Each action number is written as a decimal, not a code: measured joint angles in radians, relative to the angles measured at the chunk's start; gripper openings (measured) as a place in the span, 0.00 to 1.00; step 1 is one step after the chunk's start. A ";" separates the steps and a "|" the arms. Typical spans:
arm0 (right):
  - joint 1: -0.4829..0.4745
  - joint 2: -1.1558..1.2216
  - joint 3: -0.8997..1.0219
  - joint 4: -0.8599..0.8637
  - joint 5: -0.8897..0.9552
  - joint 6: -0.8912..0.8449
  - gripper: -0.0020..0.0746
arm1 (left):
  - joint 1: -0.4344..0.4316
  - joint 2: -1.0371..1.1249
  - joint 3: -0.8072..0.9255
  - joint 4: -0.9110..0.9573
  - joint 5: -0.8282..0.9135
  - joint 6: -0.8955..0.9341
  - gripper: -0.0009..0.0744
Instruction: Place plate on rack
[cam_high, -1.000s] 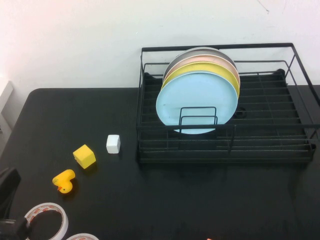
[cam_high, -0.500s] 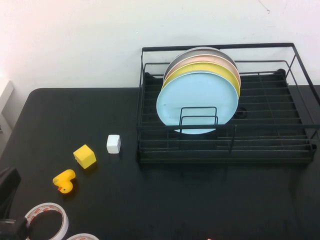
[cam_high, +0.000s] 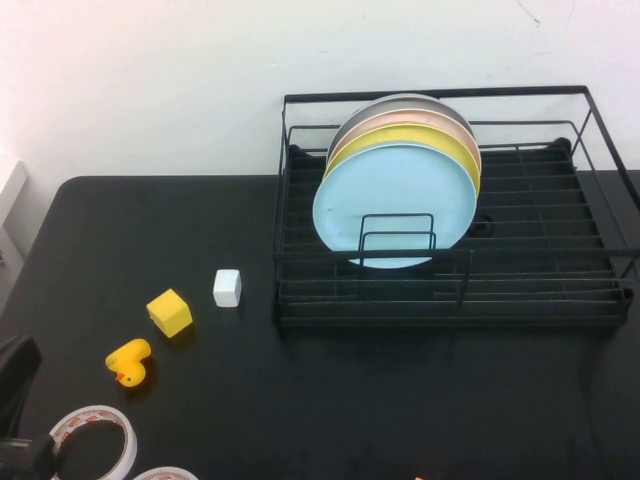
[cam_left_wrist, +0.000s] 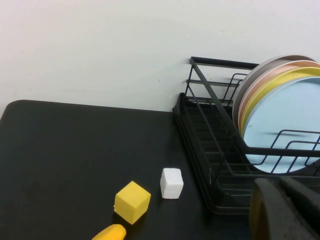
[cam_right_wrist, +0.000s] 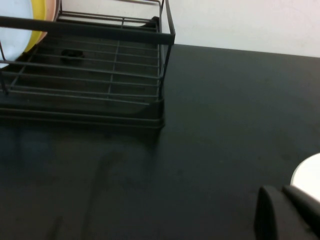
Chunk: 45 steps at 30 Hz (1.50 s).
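- Plate (cam_high: 395, 200) stands upright in the rack (cam_high: 450, 300), frontmost of the stack, leaning on the yellow plate (cam_high: 420, 137); pink and grey plates sit behind.
- Left of the rack on the table (cam_high: 300, 400): white cube (cam_high: 227, 288), yellow cube (cam_high: 169, 312), duck (cam_high: 128, 361), tape rolls (cam_high: 95, 440).
- Left gripper (cam_left_wrist: 285, 210) well above the table's near-left corner, holding nothing; fingers shut.
- Right gripper (cam_right_wrist: 285, 212) near the table's right side, clear of the rack; fingers shut too.

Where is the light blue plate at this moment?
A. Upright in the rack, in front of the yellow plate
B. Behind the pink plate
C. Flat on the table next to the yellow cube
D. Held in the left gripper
A: the light blue plate stands upright in the rack, nearest the camera, with the yellow plate just behind it; the left gripper sits at the table's near left corner and the right gripper stays well above the table, both away from the plate.
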 joint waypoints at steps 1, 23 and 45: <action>0.000 0.000 0.000 0.000 0.000 0.000 0.03 | 0.000 0.000 0.000 0.000 0.000 0.000 0.01; 0.000 0.000 -0.001 -0.002 0.009 0.000 0.03 | 0.000 0.000 0.000 0.000 0.000 0.000 0.01; 0.000 0.000 -0.004 -0.002 0.017 0.000 0.03 | 0.156 -0.008 0.238 1.024 0.173 -1.184 0.01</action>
